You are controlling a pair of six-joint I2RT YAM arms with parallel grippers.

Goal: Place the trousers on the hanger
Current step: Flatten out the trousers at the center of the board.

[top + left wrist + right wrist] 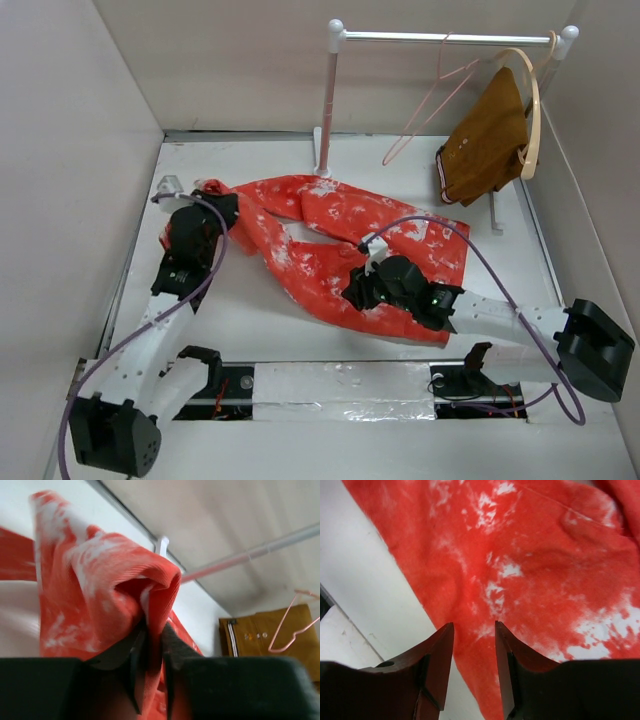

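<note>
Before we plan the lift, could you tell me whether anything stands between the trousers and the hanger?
Nothing visible does. The hanger hangs bare on the rail, behind and right of the trousers; the brown garment hangs beside it, to its right, and the rack's post stands to its left.

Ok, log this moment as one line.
left gripper: shut on trousers fold | right gripper: open over trousers | hanger: empty, on rail | trousers: not yet hung
</note>
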